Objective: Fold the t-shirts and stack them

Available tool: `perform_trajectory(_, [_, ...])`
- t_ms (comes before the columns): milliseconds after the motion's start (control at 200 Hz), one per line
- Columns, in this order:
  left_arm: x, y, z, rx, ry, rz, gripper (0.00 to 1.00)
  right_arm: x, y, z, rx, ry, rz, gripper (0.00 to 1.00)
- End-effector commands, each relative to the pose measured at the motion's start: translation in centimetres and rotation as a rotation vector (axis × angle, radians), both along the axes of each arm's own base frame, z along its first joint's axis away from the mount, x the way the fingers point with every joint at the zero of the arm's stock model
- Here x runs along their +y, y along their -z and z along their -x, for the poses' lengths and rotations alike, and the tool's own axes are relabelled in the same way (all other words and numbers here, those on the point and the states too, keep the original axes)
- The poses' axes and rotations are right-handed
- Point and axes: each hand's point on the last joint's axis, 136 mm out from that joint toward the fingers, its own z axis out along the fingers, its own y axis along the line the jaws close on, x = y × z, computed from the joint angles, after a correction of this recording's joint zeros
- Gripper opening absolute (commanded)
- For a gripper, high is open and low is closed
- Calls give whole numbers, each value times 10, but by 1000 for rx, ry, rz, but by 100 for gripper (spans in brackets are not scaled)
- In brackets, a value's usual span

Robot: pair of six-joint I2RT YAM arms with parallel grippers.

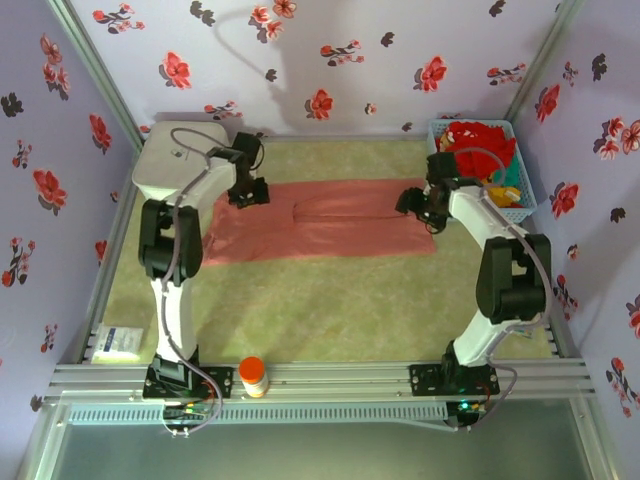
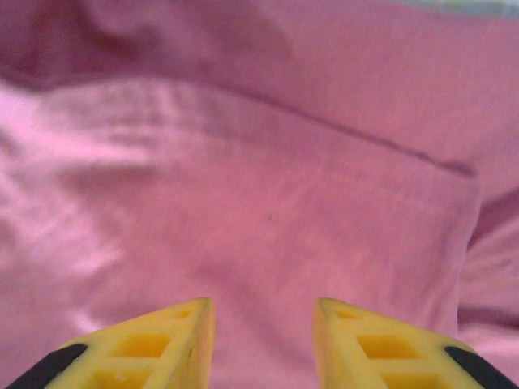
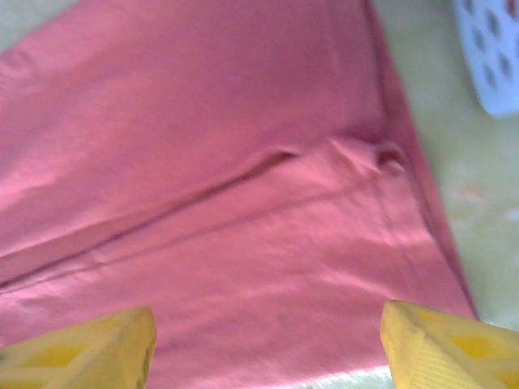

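A salmon-pink t-shirt lies flat across the middle of the table as a long band, with a fold line along it. My left gripper hovers over its left end, near the far edge. Seen from the left wrist, the yellow fingers stand apart over the pink cloth, and nothing is between them. My right gripper sits over the shirt's right end. Its jaws are wide open above the cloth, close to the hem. Red, orange-yellow and teal t-shirts are heaped in the basket.
A light-blue lattice basket stands at the back right, and its corner shows in the right wrist view. A white plastic box stands at the back left beside my left arm. An orange-capped bottle and a white packet lie near the front edge.
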Motion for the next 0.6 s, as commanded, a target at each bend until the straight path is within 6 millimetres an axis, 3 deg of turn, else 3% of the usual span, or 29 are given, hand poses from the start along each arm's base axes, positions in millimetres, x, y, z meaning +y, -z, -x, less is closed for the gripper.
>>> perform_trajectory(0, [6, -13, 21, -29, 4, -2, 36, 9, 1, -27, -32, -29, 46, 71])
perform_trajectory(160, [17, 6, 59, 8, -23, 18, 37, 16, 21, -62, -23, -24, 50, 65])
perform_trajectory(295, [25, 24, 82, 56, -42, 6, 39, 14, 40, -80, 7, -22, 87, 53])
perform_trajectory(450, [26, 40, 86, 102, -34, -16, 39, 6, 62, -83, 64, -22, 148, 46])
perform_trajectory(595, [25, 53, 80, 164, -8, -68, 39, 2, 79, -72, 130, -27, 177, 34])
